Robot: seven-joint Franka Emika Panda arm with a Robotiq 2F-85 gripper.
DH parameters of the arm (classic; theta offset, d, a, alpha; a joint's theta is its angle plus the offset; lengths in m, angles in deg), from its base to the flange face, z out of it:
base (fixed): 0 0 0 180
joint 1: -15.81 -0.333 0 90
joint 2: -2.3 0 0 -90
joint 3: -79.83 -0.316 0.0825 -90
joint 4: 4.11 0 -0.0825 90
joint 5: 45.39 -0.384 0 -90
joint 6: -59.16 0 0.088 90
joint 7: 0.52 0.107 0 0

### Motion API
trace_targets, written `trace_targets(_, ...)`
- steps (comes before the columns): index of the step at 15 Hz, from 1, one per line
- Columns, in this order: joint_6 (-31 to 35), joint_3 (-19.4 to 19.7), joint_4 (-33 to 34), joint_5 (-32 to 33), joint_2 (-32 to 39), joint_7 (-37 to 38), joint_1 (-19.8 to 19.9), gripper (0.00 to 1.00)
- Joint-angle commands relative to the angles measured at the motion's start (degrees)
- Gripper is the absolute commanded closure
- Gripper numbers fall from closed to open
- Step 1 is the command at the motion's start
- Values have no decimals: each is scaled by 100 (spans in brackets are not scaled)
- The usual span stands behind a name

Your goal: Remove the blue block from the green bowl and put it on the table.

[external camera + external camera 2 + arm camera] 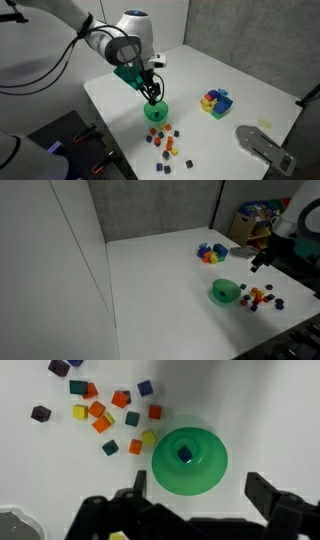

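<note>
The green bowl (190, 460) sits on the white table (270, 420), with the tiny dark blue block (185, 455) lying in its middle. The bowl also shows in both exterior views (157, 110) (225, 292). My gripper (198, 488) is open and empty, hovering above the bowl; its two dark fingers stand to either side of the bowl's near rim. In an exterior view the gripper (151, 95) hangs just over the bowl. In the exterior views the blue block can be made out.
Several tiny loose cubes of mixed colours (110, 410) lie scattered beside the bowl, also seen in both exterior views (167, 142) (262, 298). A multicoloured block cluster (215, 101) (211, 252) stands farther off. A grey metal plate (262, 146) lies near the table's corner.
</note>
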Motion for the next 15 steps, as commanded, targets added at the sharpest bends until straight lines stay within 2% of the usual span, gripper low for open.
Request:
trace_targets(1, 500, 64, 379, -28, 764, -346, 52, 0)
trace_targets(4, 707, 20, 648, -9, 1321, -524, 69, 0)
trace_targets(8, 667, 5, 960, 111, 1858, -586, 60, 0)
trace_targets(15, 1158, -15, 1132, 396, 2632, -520, -89, 0)
